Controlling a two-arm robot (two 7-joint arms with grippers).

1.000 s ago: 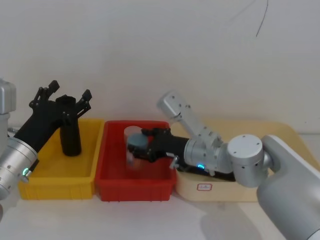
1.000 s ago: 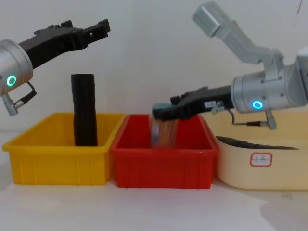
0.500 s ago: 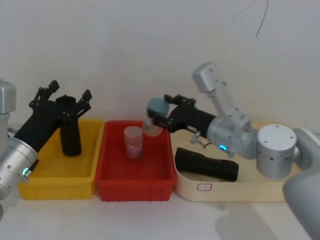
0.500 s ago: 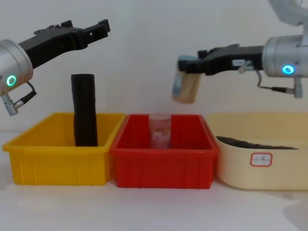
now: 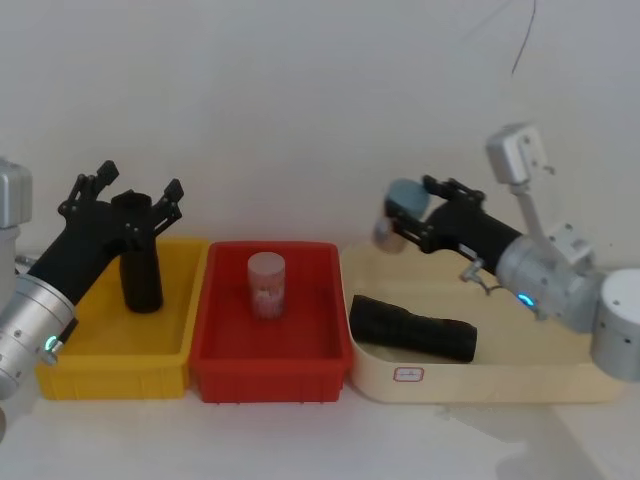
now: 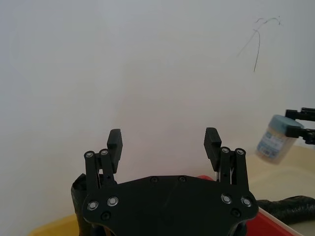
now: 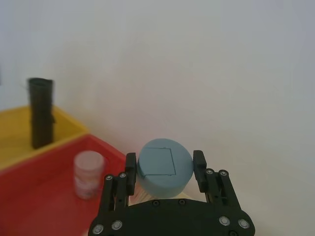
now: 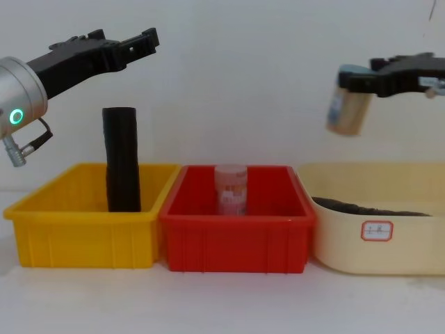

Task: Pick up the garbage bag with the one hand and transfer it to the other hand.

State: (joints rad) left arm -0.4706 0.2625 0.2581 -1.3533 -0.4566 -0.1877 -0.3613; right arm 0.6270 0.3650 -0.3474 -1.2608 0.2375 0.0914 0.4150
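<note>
Garbage bag (image 5: 141, 262) stands upright in the yellow bin (image 5: 90, 360), at the bin's rear, a matte black roll rising well above the rim; in the chest view it (image 8: 122, 158) leans slightly. Left end effector (image 5: 128, 205), on the green-lit wrist, hovers above the roll's top end with fingers spread wide, nothing between them; the left wrist view shows both fingertips (image 6: 114, 139) well apart against the white wall.

Right end effector (image 5: 405, 213), blue-lit wrist, is raised over the rear left part of the cream tray (image 5: 470, 384), closed on a small jar with a blue-grey lid (image 5: 400, 205). Right wrist view: the jar's lid (image 7: 164, 165) sits clamped between the two fingers. Chest view: the jar (image 8: 346, 109) hangs tilted, well above the tray.

Second black roll (image 5: 412, 327) lies on its side in the cream tray, near the tray's front left. Red bin (image 5: 262, 367), between the yellow bin and the tray, holds one upright translucent pink jar (image 5: 266, 284). All three containers sit side by side on the white desk (image 5: 300, 440).
</note>
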